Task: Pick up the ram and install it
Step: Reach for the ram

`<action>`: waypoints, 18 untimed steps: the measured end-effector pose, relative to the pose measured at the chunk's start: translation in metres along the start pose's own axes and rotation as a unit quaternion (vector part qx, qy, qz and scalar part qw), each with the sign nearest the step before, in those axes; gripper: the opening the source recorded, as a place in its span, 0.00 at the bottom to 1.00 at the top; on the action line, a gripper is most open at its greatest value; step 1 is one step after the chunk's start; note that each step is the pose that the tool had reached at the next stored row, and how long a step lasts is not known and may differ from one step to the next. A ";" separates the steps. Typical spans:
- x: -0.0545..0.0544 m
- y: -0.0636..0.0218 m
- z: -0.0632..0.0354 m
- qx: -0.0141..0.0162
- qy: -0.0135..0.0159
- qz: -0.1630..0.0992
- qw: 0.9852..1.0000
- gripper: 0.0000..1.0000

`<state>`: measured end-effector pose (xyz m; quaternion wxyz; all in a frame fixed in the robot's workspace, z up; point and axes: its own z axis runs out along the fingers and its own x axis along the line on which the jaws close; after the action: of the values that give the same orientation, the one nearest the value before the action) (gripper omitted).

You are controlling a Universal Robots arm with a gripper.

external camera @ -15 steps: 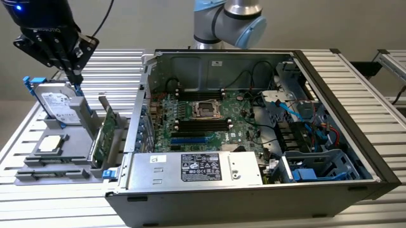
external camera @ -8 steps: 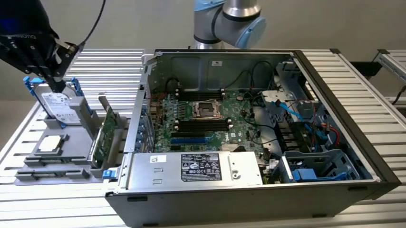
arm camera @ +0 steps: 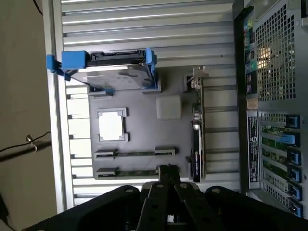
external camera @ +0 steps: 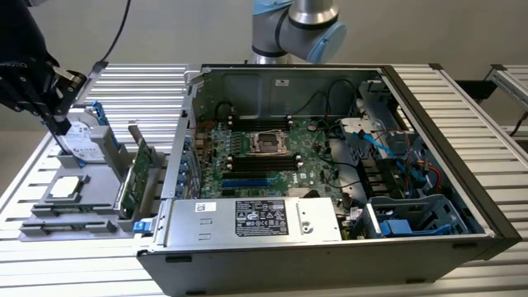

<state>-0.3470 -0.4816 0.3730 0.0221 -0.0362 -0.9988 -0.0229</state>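
Holds nothing in the gripper (external camera: 59, 128), closed, poised over the tray; shows the ram (arm camera: 134, 153) on edge in the tray (arm camera: 144, 130), beside the CPU (arm camera: 111, 126); likely handles light, stiff, fragile; best pinched across its faces mid-length

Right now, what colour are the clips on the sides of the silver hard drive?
Blue. The clips on the hard drive show best in the wrist view.
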 end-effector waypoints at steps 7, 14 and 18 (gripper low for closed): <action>0.016 -0.0056 0.0114 0.000 0.003 0.000 1.000 0.11; 0.026 -0.0072 0.0186 0.000 0.003 -0.001 1.000 0.11; 0.026 -0.0072 0.0185 0.000 0.003 -0.001 1.000 0.11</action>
<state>-0.3740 -0.4860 0.3554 0.0256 -0.0352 -0.9988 -0.0229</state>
